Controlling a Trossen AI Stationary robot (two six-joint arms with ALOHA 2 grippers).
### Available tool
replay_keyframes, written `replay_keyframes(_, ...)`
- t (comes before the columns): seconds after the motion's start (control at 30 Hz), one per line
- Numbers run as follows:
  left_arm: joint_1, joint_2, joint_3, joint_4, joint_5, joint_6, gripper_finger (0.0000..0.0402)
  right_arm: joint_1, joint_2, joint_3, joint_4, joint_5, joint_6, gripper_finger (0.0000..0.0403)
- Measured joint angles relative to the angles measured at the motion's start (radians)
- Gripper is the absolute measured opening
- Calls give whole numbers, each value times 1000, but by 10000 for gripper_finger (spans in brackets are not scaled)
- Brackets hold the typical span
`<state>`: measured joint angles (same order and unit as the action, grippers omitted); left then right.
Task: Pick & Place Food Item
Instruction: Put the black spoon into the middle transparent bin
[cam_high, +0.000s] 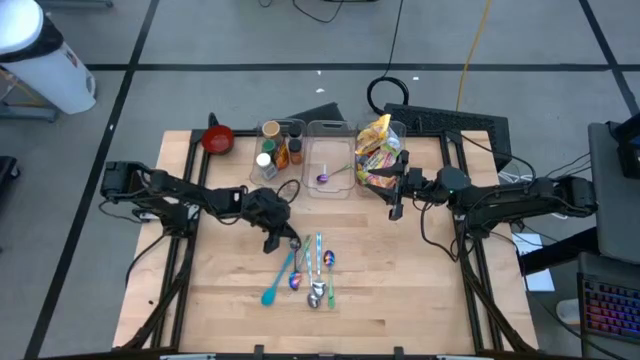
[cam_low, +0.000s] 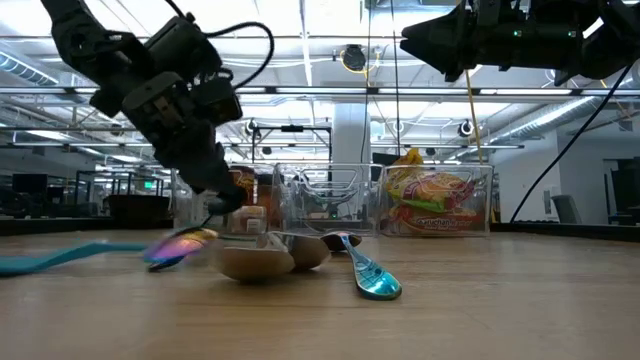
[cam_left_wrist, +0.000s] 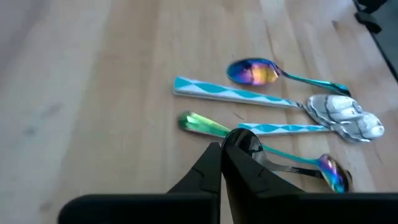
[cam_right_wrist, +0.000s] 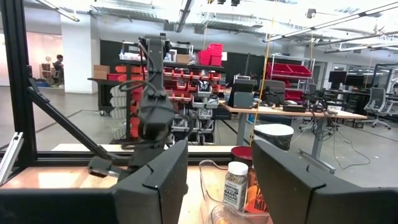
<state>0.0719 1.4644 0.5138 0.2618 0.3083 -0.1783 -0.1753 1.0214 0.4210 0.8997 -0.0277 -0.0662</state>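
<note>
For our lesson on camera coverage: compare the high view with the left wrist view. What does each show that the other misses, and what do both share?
Only the high view shows the right end effector waiting over the snack packets, the spice jars and the red bowl. Only the left wrist view shows the left end effector shut on a spoon's bowl up close. Both share the spoons spread on the wooden table.

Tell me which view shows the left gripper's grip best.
Left wrist view: left gripper shut on a spoon's bowl. High view shows it over the spoons, small. Low view shows it blurred. Right wrist view: contact hidden.
</note>
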Motion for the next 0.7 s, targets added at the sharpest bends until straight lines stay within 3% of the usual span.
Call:
replay_keyframes(0.3, 1, -121, 77, -120, -118, 104, 7, 0, 0, 0, 1, 0, 0, 171)
replay_keyframes(0.7, -2, -158, 262, -330, -254, 230, 5, 0, 0, 0, 0, 0, 0, 171)
